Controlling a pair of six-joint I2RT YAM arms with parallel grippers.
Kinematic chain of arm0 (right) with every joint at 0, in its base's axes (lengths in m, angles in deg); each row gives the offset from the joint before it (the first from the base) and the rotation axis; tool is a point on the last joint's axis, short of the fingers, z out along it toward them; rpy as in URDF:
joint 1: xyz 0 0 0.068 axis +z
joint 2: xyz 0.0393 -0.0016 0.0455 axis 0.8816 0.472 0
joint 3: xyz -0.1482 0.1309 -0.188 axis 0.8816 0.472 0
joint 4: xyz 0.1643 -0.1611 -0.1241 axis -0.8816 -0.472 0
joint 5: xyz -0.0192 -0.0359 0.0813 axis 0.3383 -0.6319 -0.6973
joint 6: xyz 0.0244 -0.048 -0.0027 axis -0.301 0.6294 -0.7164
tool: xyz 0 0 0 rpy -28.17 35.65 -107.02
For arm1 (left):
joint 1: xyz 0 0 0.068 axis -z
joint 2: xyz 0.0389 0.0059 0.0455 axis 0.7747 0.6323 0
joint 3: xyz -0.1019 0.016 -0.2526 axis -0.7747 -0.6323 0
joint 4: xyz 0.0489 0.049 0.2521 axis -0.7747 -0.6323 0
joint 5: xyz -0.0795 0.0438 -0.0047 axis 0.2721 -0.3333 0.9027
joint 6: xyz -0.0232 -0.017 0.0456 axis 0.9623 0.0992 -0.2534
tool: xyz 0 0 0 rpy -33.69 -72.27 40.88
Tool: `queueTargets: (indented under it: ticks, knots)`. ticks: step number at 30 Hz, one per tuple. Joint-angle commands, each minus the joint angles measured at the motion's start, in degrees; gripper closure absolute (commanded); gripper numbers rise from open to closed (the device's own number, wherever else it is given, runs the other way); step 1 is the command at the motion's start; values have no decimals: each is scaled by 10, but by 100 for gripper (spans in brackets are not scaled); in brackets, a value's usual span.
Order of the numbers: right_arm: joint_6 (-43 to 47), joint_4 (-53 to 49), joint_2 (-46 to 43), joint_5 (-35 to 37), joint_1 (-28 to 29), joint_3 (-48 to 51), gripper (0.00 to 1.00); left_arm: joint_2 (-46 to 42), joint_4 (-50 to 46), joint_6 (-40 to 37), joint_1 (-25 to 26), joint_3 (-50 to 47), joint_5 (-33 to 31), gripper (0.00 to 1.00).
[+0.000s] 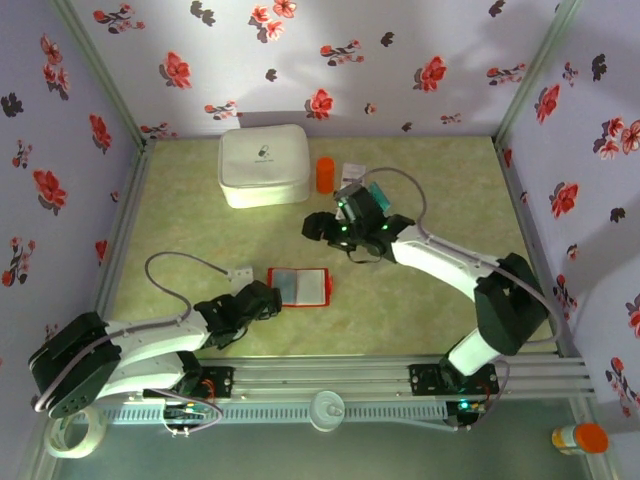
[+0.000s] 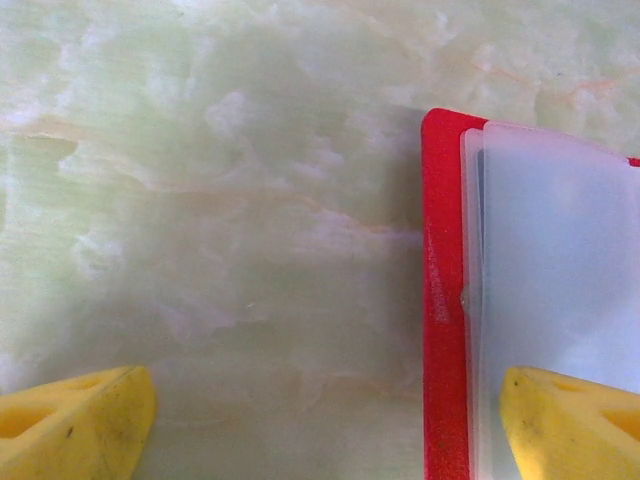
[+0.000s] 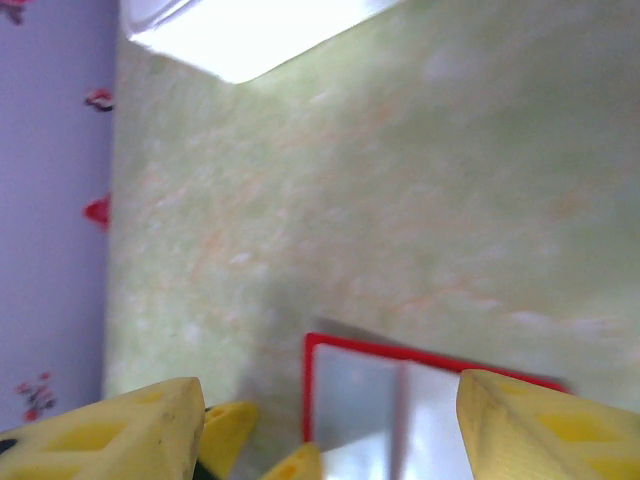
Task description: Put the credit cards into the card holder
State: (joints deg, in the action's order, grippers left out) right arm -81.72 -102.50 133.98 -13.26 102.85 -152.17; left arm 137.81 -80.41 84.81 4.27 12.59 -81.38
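top view / left claw: released, jaws spread, tips at the near-left edge of the card holder
top view / right claw: released, nothing gripped; card holder lower down, apart from tips
top view / credit cards: teal sliver just behind right claw's wrist, likely one; rest not made out
top view / clutter: white case and orange cylinder beyond right claw
left wrist / left claw: wide apart, empty; one finger over bare table, other over pale inside
left wrist / card holder: lying open, red border between the fingers
right wrist / right claw: jaws apart, no card seen
right wrist / card holder: ahead of tips, open; white case farther off
risk: no card in hand yet; thin glossy card likely to slip on pickup
risk: left claw pressing off-edge may slide or fold holder shut
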Motion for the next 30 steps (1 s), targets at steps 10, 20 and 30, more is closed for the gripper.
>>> queueTargets:
  ticks: [10, 20, 30]
  knots:
    - [295, -356, 6, 267, -73, -128, 52, 27, -54, 16, -6, -6, 5, 10]
    - [352, -416, 78, 352, -90, -167, 67, 31, -56, 16, -7, 11, 6, 10]
    - [355, -406, 107, 333, -103, -165, 71, 27, -56, 15, -7, 12, 6, 10]
